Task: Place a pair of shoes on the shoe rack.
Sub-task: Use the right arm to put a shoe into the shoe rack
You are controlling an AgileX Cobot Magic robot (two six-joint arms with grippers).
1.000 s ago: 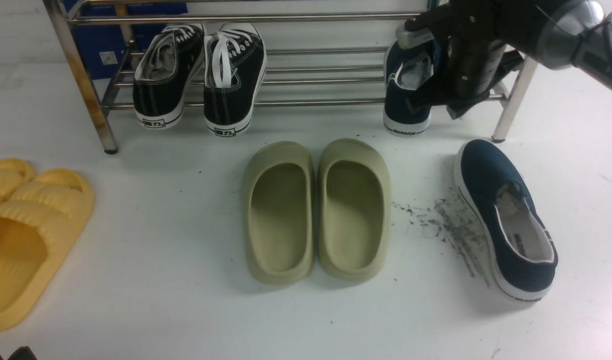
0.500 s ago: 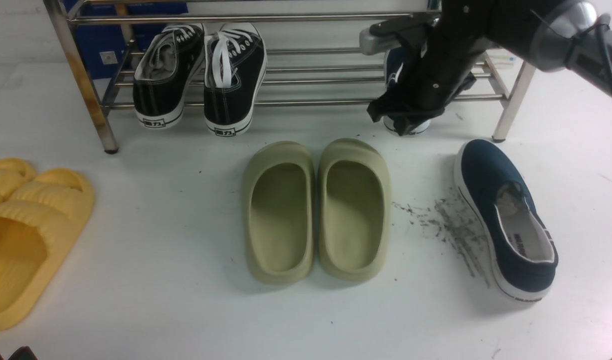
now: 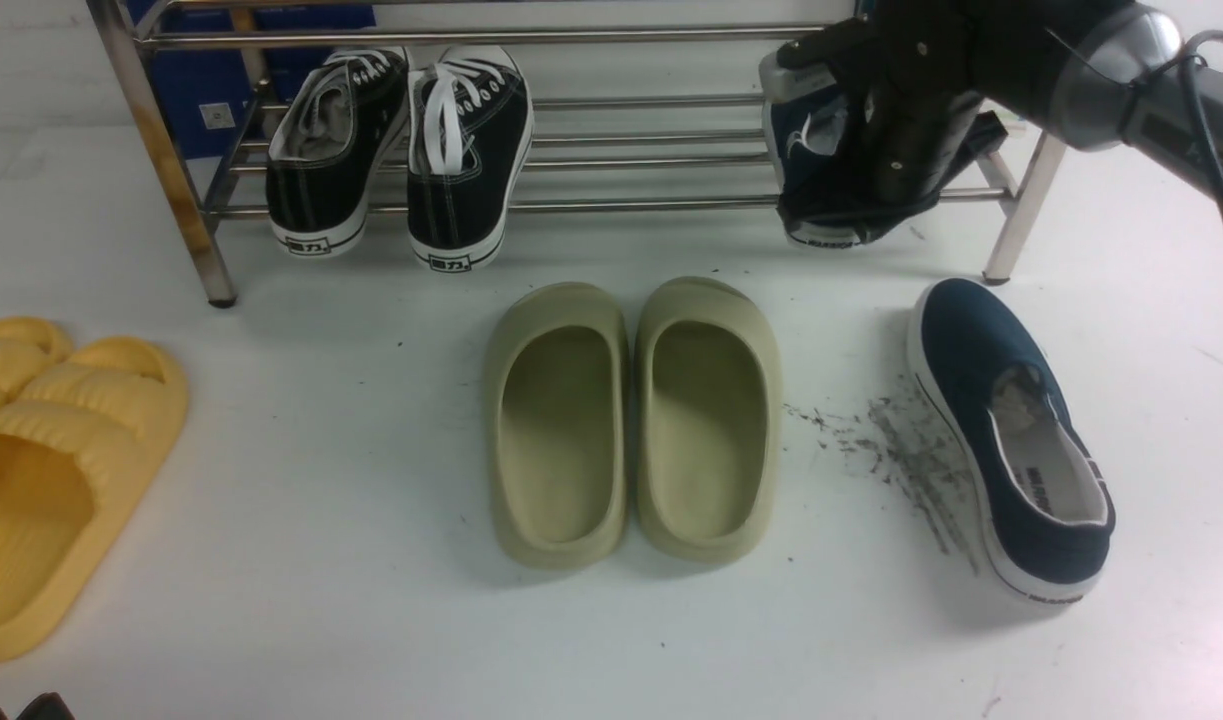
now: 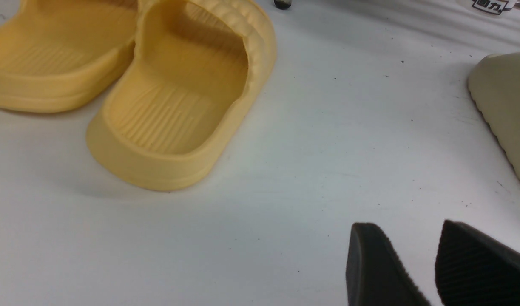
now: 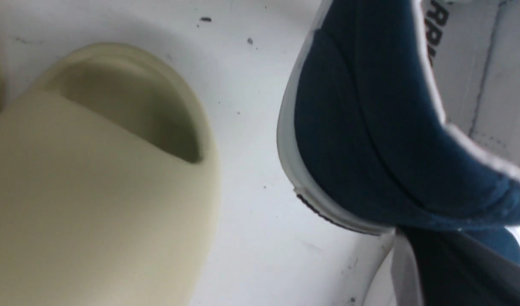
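Pads of the left gripper (image 4: 406,238) stand apart with nothing between them, low over the bare table (image 4: 242,212) nearest the robot, beside the yellow slides (image 3: 61,450); further out the olive slides (image 3: 631,420) lie side by side in the middle; to their right, past a patch of dark scuff marks (image 3: 901,450), the loose navy shoe (image 3: 1011,440) sits flat on the table, toe toward the rack, well apart from its mate; at the far edge the shoe rack (image 3: 651,205) carries the black lace-up sneakers (image 3: 401,150) on its left half, heels hanging over the front bar; at its right end the right gripper (image 3: 861,190), shut and empty, is pushing against the heel of the other navy shoe (image 3: 796,160), toe in over the lower bars, heel sticking out in front; whether it bears fully on the bars I cannot tell; the step in hand looks like seating the first shoe; next the jaws need to back out clear of the top bar, then come down to the loose navy shoe's heel
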